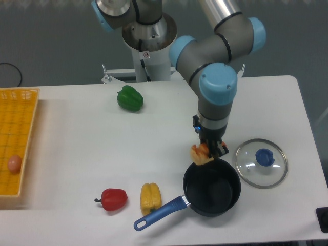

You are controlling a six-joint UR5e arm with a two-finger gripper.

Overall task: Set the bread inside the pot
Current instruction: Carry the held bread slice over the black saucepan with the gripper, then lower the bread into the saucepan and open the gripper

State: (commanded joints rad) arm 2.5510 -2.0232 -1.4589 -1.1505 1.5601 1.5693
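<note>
Fingers [209, 149] pinching the bread [200, 154] over the pot's [212, 191] far-left rim; we'd shift nearer, toward center, before releasing.

pot [212, 192]: matte black, glossy blue plastic-looking handle. bread [200, 154] between jaws: matte tan. lid [261, 163] beside jaws: clear glass, metal rim.

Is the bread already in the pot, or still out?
Out. The tool holds the bread at the pot's far rim; the pot looks empty.

Bread [200, 154] in fingers [218, 149] above pot [212, 193] rim
</note>
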